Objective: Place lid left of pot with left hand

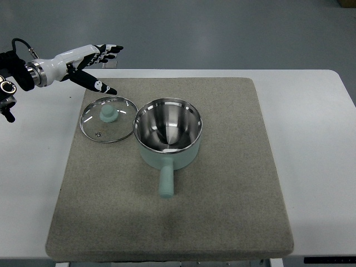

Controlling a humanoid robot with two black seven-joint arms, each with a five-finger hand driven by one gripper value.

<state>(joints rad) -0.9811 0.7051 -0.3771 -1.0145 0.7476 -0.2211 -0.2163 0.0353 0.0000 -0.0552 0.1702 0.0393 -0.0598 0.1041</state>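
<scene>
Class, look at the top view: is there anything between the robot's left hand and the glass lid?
Nothing visible. The left hand, fingers spread and holding nothing, hovers just beyond the lid, with only bare mat between them. The lid already lies flat on the mat left of the pot, their rims very close or touching.

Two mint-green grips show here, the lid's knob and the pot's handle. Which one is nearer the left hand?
The lid knob, the round one on the glass lid, just below the left hand. The long pot handle sticks out far lower.
</scene>
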